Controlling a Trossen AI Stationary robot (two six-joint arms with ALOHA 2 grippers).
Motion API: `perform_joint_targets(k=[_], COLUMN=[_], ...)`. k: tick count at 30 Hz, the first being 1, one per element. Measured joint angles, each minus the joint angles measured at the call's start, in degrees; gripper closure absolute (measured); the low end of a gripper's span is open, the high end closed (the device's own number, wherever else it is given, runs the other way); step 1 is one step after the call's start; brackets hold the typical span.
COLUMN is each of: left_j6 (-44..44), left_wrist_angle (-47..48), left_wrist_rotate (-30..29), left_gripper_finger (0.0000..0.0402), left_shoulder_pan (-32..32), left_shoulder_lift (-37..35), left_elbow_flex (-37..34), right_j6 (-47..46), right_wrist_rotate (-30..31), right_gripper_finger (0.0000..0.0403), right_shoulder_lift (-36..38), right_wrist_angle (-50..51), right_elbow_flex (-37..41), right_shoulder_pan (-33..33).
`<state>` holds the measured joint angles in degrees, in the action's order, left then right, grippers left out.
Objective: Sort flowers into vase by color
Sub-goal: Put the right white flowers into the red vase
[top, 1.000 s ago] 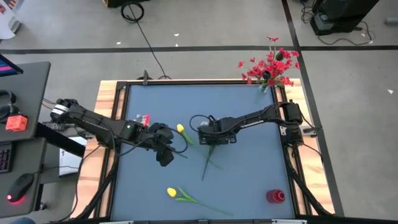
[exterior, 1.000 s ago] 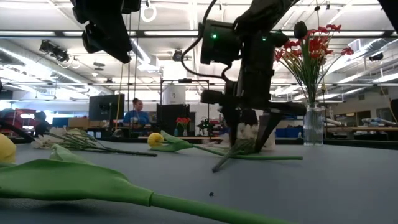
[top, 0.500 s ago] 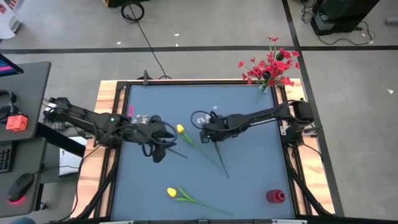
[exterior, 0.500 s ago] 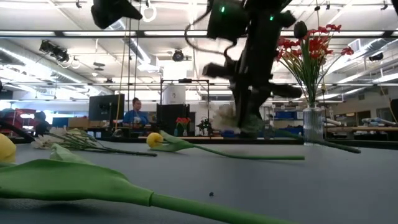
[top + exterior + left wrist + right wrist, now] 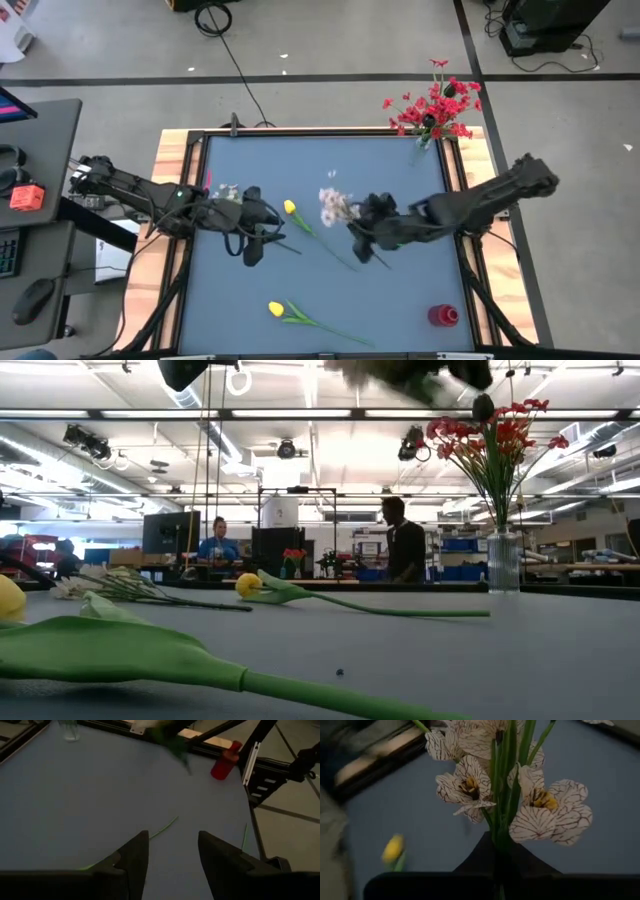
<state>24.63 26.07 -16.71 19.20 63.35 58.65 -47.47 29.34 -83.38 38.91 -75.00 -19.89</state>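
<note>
A spray of whitish, dark-veined blossoms (image 5: 530,815) is lifted above the blue table (image 5: 300,160), with my right gripper (image 5: 357,224) shut on it near the table's middle. Left of it, my left gripper (image 5: 172,855) hovers open, holding nothing. One yellow tulip (image 5: 290,208) lies at mid-table, and a second yellow tulip (image 5: 276,310) lies near the front edge. Red flowers (image 5: 435,108) stand in a glass vase (image 5: 503,563) at the far right corner. A red vase (image 5: 443,316) stands at the near right. My right gripper pinches the spray's bunched green stems (image 5: 503,834) between its two fingers, just below the blossoms. The fingers slant downward from the table's right side. The spray is clear of the table, blossoms ahead of the fingers, and the stem's tail (image 5: 378,258) trails under the gripper.
More pale flowers (image 5: 226,190) lie by the left arm near the table's left edge. A wooden frame (image 5: 170,150) rims the table. Beyond the table in the low view, people (image 5: 400,545) stand in the room.
My right gripper has shut on the spray and risen fast toward the table's right, rolling as it went. The spray, which lay on the table, is now lifted clear with its stem swung round. My left gripper has risen a little and tipped upward.
</note>
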Motion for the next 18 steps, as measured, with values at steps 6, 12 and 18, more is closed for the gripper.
perform_joint_targets(k=[6, 12, 18], left_j6=[0.05, 0.14, 0.21], left_wrist_angle=[-0.01, -0.12, -0.14], left_wrist_rotate=[0.02, 0.04, 0.07], left_gripper_finger=[0.0225, 0.0225, 0.0225], left_shoulder_pan=[0.0, 0.0, 0.0], left_shoulder_lift=[0.0, 0.0, 0.0], left_elbow_flex=[0.0, 0.0, 0.0], right_j6=[0.31, 3.31, 11.46], right_wrist_rotate=[4.76, 20.07, 24.56], right_gripper_finger=[0.0388, 0.0389, 0.0389], right_shoulder_lift=[8.37, 17.0, 23.54], right_wrist_angle=[1.35, 7.07, 7.67], right_elbow_flex=[0.0, 0.0, 0.0], right_shoulder_pan=[-6.71, -15.62, -25.12])
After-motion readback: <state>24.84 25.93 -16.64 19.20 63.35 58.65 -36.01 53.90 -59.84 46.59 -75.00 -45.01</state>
